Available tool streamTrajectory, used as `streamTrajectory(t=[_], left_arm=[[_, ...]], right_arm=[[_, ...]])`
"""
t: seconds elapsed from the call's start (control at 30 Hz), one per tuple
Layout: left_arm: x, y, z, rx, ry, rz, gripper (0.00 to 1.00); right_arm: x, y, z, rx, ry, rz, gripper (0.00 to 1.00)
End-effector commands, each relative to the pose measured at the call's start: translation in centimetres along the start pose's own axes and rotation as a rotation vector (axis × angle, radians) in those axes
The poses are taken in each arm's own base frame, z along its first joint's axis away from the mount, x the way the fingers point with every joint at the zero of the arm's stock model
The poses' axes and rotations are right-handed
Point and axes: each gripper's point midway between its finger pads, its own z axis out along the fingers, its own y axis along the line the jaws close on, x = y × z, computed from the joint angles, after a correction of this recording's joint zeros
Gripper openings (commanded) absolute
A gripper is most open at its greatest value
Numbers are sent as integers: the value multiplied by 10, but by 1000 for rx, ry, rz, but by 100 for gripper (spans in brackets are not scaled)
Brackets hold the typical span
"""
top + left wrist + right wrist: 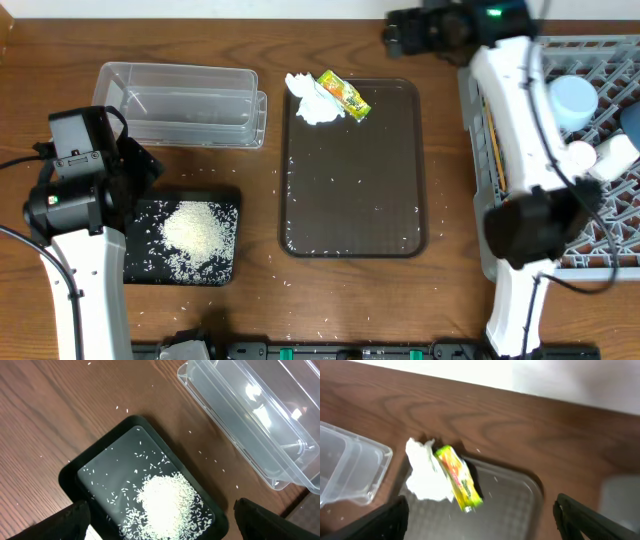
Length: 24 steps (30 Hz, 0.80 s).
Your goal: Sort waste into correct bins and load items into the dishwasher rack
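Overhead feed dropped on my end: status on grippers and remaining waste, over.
Left gripper open, empty, over rice piled in black tray. Right gripper open, empty, above napkin and wrapper at corner of brown tray. Nothing in the way seen.

No legible text anywhere; print on snack wrapper (459,478) too blurred to read.

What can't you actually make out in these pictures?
Dishwasher rack, overhead: the right arm covers its left side; the frame's edge cuts off its right.
Snack wrapper: print blurred in the right wrist view, too small overhead.
Clear tub, left wrist: its far end runs off the frame.
Black tray, left wrist: bottom edge cuts off its near end.
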Motion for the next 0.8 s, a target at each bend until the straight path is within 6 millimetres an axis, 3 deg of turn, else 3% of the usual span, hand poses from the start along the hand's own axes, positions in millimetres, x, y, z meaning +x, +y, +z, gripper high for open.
streamTrajectory(t=[0.0, 0.17, 0.27, 0.37, 0.4, 0.47, 0.6, 0.77], left_arm=[[-4, 1, -3, -1, -13, -14, 94], [-4, 1, -3, -1, -13, -14, 94], [-4, 1, -3, -1, -12, -14, 94], [-4, 1, -3, -1, -12, -14, 94], [-4, 1, -3, -1, -12, -14, 94], [-4, 1, -3, -1, -13, -14, 94], [-4, 1, -3, -1, -12, -14, 94], [-4, 1, -3, -1, -13, -14, 94]], right_arm=[[2, 20, 39, 6, -6, -61, 92], [16, 32, 95, 47, -2, -77, 92], [32, 42, 119, 37, 28, -93, 88], [37, 44, 125, 58, 39, -85, 85], [36, 41, 123, 81, 34, -69, 89], [27, 35, 110, 131, 10, -30, 94], [-4, 11, 60, 257, -79, 21, 99], [-43, -41, -42, 444, -214, 85, 99]])
